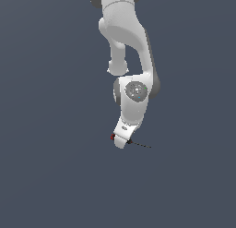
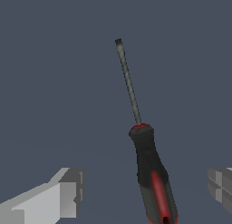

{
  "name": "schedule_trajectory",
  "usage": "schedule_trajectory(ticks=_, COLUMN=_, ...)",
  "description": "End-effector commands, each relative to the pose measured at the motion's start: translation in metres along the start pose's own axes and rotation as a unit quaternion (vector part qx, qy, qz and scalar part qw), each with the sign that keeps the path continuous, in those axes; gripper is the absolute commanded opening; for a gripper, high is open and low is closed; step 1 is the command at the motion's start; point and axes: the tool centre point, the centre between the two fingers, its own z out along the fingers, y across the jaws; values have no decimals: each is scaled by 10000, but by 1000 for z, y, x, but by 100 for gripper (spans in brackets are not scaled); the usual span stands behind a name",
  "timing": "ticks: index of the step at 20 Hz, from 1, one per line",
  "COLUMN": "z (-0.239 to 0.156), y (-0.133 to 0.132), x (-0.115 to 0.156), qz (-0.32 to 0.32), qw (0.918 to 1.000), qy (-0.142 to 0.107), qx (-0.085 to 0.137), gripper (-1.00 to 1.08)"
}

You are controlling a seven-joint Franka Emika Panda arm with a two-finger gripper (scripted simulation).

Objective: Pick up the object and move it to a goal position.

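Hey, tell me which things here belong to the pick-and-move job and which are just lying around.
Part of the job:
- screwdriver, red-and-black handle, thin dark shaft
- gripper, open, one finger each side of the handle, neither touching it

Just lying about:
- nothing else shows; only the plain grey ground is around them
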Motion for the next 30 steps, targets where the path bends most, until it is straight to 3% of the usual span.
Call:
schedule_trajectory(ticks=1, z=4, y=2, x=5, qz=-354, qw=9994, qy=28, qx=-24, gripper=100)
schedule_trajectory(ticks=13, z=13, y=5, x=18, qz=-1281, qw=9917, qy=106, qx=-94, gripper=100)
schedule_trajectory(ticks=21, z=17, y=5, x=19, qz=-1318, qw=9912, qy=109, qx=-96, gripper=100)
schedule_trajectory(ticks=30, z=58, y=5, x=19, qz=-1342, qw=9908, qy=109, qx=-98, gripper=100)
